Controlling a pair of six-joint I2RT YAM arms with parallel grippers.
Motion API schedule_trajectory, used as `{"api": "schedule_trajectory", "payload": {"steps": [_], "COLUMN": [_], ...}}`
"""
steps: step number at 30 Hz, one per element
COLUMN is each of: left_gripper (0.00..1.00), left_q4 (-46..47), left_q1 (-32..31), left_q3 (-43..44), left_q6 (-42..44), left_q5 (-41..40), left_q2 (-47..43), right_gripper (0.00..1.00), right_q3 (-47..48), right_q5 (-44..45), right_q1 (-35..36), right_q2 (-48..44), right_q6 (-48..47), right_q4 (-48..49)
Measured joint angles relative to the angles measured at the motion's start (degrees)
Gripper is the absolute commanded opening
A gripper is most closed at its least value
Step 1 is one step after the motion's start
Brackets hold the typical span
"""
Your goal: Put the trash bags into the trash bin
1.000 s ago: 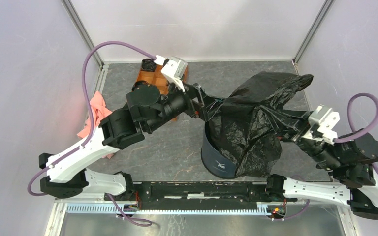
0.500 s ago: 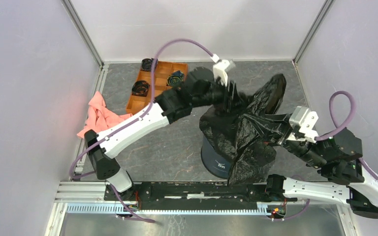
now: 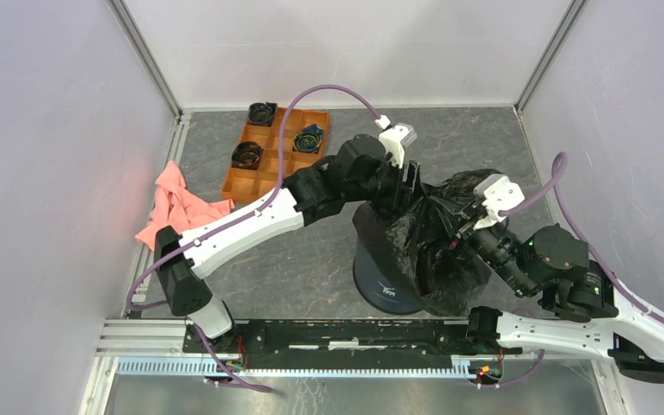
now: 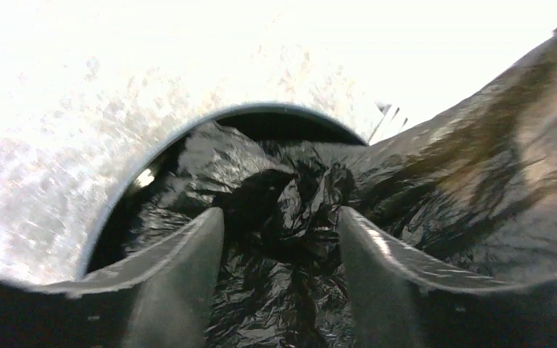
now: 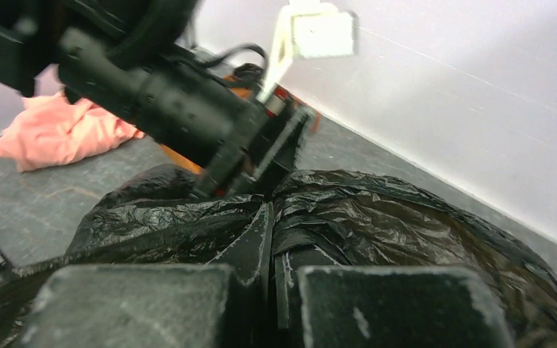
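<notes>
Near the front middle of the tabletop (image 3: pixel 303 259), the trash bag (image 3: pixel 437 259) is lying heaped over the mouth of the trash bin (image 3: pixel 376 281). Part of its glossy black film is sitting inside the rim, as the left wrist view shows, with crumpled plastic (image 4: pixel 275 188) filling the space below the bin's curved edge (image 4: pixel 188 134). The rest is spilling over the bin's right side and hanging down its wall. The bin is standing upright, its white logo (image 3: pixel 386 292) facing the arm bases.

The left gripper (image 4: pixel 279 217) is hovering over the bin's far rim, pointing down into it with its fingers (image 4: pixel 188 254) spread wide and nothing clamped between them. In the top view it (image 3: pixel 411 186) is sitting just behind the heap.

The right gripper (image 5: pixel 270 214) is reaching in from the right, its jaws pressed nearly together with a fold of the bag's film bunching at the tips. In the top view it (image 3: pixel 451 232) is lying half buried in the plastic.

Well apart, at the far left, an orange tray (image 3: pixel 270 177) is holding black spiral rolls (image 3: pixel 309 138). A pink cloth (image 3: pixel 177 203) is lying crumpled just left of the tray.
</notes>
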Motion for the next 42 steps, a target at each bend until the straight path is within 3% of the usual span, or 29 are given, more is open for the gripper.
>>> {"api": "schedule_trajectory", "payload": {"steps": [7, 13, 15, 19, 22, 28, 34, 38, 42], "left_gripper": [0.91, 0.98, 0.97, 0.77, 0.75, 0.67, 0.63, 0.79, 0.92], "left_q4": [-0.55, 4.48, 6.67, 13.31, 16.92, 18.88, 15.89, 15.39, 16.06], "left_q1": [1.66, 7.13, 8.66, 8.81, 7.34, -1.73, -3.26, -3.26, -3.52], "left_q3": [3.02, -6.1, -9.38, -16.68, -21.59, -23.98, -23.23, -23.45, -26.36], "left_q6": [1.7, 0.44, -0.5, -1.73, -3.13, -5.03, -6.62, -7.74, -7.82], "left_q5": [-4.68, -2.47, -2.27, 2.14, 5.31, 3.28, -6.34, -10.49, -12.13], "left_q2": [-1.16, -13.68, -19.04, -29.14, -32.02, -24.35, -12.61, -11.58, -17.29], "right_gripper": [0.01, 0.01, 0.01, 0.01, 0.01, 0.01, 0.01, 0.01, 0.01], "right_q3": [0.24, 0.37, 0.37, 0.15, 0.11, 0.85, 9.84, 11.26, 8.15], "right_q5": [7.28, 8.17, 8.09, 7.93, 7.74, 8.0, 16.63, 24.0, 31.91], "right_q1": [0.0, 0.0, 0.0, 0.0, 0.0, 0.0, -0.02, 0.0, 0.0], "right_q2": [-2.69, -2.93, -2.97, -3.26, -3.21, -1.01, 9.99, 15.98, 19.39], "right_q6": [1.92, 2.38, 2.47, 2.32, 1.81, 1.42, -0.2, -4.04, -8.11], "right_q4": [-0.5, -0.59, -0.55, 0.02, 0.98, 2.86, 3.91, 4.85, 6.01]}}
